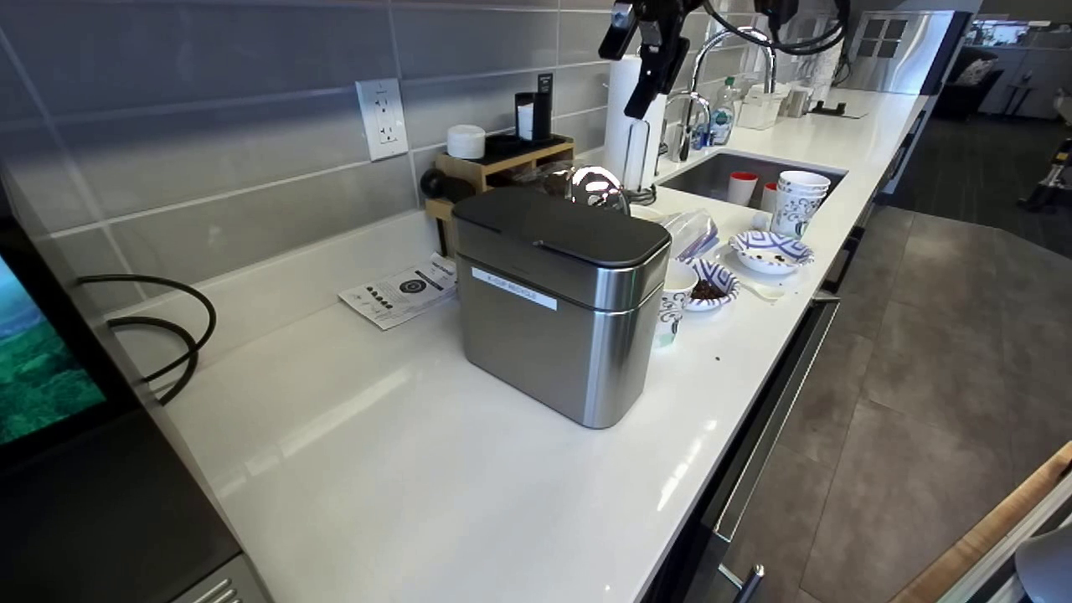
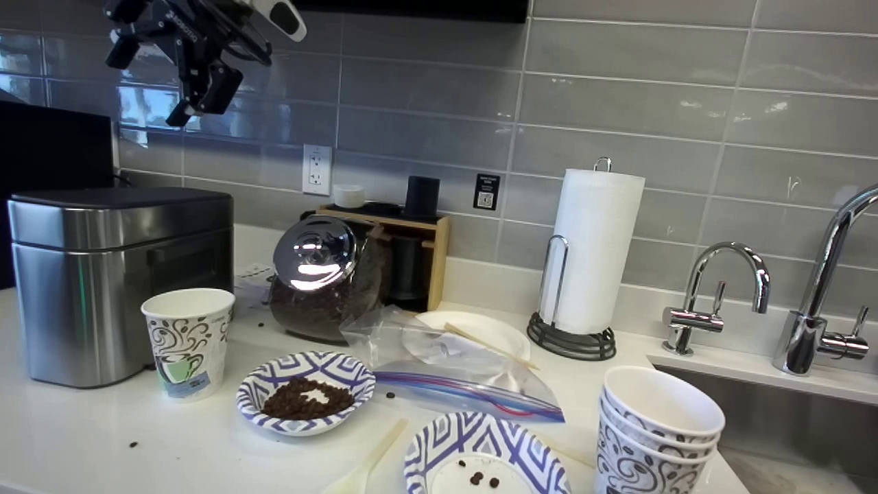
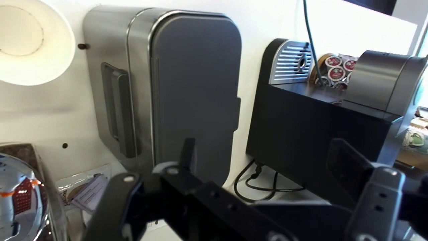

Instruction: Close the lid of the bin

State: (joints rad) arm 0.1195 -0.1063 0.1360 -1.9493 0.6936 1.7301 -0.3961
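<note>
Gripper (image 3: 263, 150), spread wide & holding nothing, hangs high above counter (image 1: 377, 502), prob. for clearance b/c lid (image 3: 197, 87) looks shut, flat on bin (image 1: 536, 343), which stands btwn counter's back edge & front edge, prob. for easy reach.

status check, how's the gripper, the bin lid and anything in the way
Gripper open, empty, higher than the bin. Lid flat on top, looks shut. Paper cup beside bin, not on lid; no obstruction seen.
</note>
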